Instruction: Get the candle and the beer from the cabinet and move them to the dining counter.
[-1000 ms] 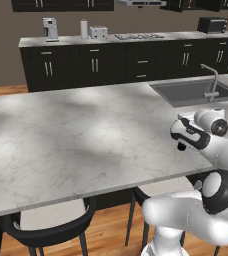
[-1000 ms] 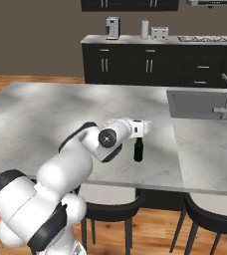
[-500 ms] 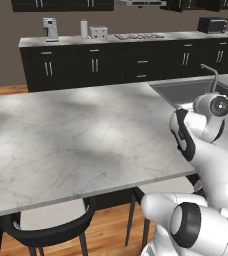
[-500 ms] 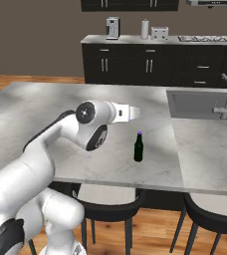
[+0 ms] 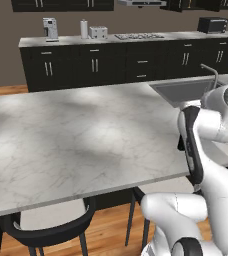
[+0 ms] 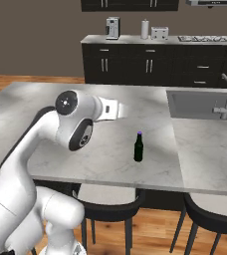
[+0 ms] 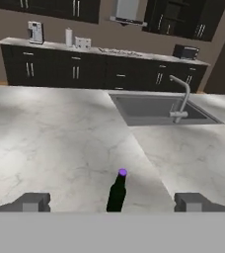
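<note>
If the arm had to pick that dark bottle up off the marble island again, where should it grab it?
Probably around the wide lower body of the beer, coming in level from the side. It stands upright and alone on the dining counter, so a sideways approach is free. The neck under the purple cap is thin and gives less to hold. In the hand view the open gripper has a finger either side of it.

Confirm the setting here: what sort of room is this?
A rendered kitchen: a marble-topped dining counter with an inset sink and faucet, stools tucked under it, and dark base cabinets along the back wall.
</note>
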You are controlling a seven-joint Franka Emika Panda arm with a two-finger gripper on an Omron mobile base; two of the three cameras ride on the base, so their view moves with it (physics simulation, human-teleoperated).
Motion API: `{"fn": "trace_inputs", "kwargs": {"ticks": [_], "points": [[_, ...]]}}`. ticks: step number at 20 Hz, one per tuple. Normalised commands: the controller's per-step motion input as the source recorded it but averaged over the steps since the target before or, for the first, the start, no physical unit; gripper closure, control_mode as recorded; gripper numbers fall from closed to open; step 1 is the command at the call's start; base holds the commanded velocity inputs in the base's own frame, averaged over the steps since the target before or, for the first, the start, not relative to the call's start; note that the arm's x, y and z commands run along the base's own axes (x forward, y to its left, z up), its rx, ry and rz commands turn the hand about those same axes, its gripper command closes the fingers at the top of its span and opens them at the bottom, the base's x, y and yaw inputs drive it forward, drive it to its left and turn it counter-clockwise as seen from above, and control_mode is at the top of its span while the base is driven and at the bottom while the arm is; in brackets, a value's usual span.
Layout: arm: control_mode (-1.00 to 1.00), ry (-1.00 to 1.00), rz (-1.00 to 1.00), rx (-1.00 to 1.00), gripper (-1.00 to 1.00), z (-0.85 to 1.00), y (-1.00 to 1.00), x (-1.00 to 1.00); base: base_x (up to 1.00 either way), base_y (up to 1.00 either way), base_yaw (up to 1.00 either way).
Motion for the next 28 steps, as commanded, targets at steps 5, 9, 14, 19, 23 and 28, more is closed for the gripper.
{"fn": "trace_inputs", "kwargs": {"ticks": [5,9,14,19,23,28], "points": [[-1.00,-0.01,0.00,0.09,-1.00,0.21,0.43,-0.73,0.00,0.00,0.00],[-1.00,0.00,0.00,0.03,-1.00,0.30,0.37,-0.58,0.00,0.00,0.00],[-1.00,0.01,0.00,0.00,-1.00,0.35,0.24,-0.56,0.00,0.00,0.00],[-1.00,0.07,0.00,0.00,-1.00,0.41,0.07,-0.63,0.00,0.00,0.00],[-1.00,0.09,0.00,0.00,-1.00,0.33,0.00,-0.67,0.00,0.00,0.00],[-1.00,0.10,0.00,0.00,-1.00,0.29,0.00,-0.58,0.00,0.00,0.00]]}}
